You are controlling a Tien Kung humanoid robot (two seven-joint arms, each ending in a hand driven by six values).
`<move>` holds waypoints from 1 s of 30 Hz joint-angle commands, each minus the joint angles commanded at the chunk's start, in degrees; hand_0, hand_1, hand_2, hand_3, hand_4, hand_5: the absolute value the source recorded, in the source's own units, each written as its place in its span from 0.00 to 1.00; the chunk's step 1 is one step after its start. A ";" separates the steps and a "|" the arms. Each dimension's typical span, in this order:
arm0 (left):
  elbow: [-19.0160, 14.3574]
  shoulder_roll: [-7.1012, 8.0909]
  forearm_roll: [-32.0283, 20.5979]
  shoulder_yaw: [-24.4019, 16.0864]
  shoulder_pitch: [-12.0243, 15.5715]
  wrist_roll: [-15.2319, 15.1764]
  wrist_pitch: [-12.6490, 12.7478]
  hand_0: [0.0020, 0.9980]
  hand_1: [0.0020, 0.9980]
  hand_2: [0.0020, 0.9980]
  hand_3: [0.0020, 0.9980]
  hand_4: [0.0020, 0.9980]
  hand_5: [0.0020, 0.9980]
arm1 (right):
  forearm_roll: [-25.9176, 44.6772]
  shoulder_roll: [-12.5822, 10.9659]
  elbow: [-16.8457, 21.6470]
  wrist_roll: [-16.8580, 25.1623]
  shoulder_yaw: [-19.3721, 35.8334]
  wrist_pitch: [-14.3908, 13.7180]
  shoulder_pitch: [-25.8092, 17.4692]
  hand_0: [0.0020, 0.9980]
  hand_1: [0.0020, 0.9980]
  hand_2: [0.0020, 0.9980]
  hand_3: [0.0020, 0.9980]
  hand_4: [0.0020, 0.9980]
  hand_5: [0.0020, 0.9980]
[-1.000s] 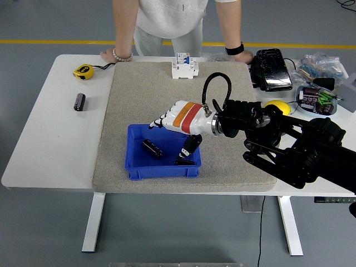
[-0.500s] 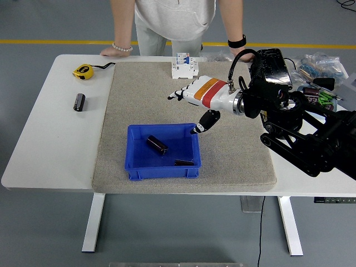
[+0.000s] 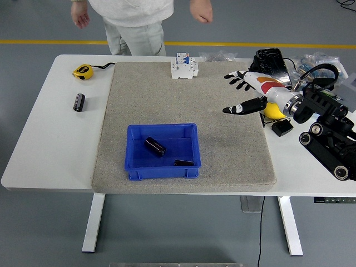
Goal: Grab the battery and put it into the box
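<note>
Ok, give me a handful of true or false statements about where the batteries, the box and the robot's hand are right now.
1. The blue box has a black battery lying inside it. True.
2. The right hand is gripping a battery. False: its fingers are spread and hold nothing.
3. Another battery lies on the bare white table, left of the grey mat. True.
4. The yellow tape measure sits inside the box. False: it lies on the table near the far left corner.
5. The right hand hovers directly over the box. False: it is off by the mat's right edge.
</note>
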 joint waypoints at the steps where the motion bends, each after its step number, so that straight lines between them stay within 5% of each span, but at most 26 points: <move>1: 0.01 -0.04 0.10 -0.07 0.02 0.05 -0.02 0.74 0.69 0.79 0.73 0.75 0.52 | 2.61 -0.22 0.17 0.30 0.96 -0.55 -1.05 0.69 0.69 0.77 0.83 1.00 0.45; 2: 0.03 -0.09 0.27 -0.20 0.08 0.11 -0.07 0.74 0.70 0.79 0.73 0.75 0.52 | 5.21 -0.43 0.40 0.73 2.20 -1.06 -2.26 0.72 0.71 0.77 0.82 1.00 0.62; 7: 0.22 -0.35 2.49 -1.70 0.34 1.00 -0.30 0.74 0.70 0.79 0.73 0.75 0.52 | 17.13 0.36 1.44 0.88 9.20 -0.81 -7.66 0.72 0.71 0.77 0.82 1.00 0.62; 8: 0.24 -0.37 2.73 -1.83 0.37 1.10 -0.32 0.74 0.71 0.80 0.73 0.75 0.52 | 19.03 0.52 1.52 0.83 10.05 -0.79 -8.04 0.72 0.71 0.78 0.83 1.00 0.71; 17: 0.43 -0.62 6.00 -4.05 0.51 2.30 -0.86 0.74 0.72 0.80 0.73 0.75 0.52 | 40.58 5.25 6.22 0.55 22.77 0.05 -17.54 0.75 0.74 0.79 0.85 1.00 0.77; 30: 0.31 -0.44 3.30 -1.20 -0.84 1.23 -1.36 0.73 0.72 0.80 0.73 0.75 0.52 | 32.44 10.48 10.84 -0.06 35.55 3.64 -24.68 0.75 0.74 0.79 0.85 1.00 0.79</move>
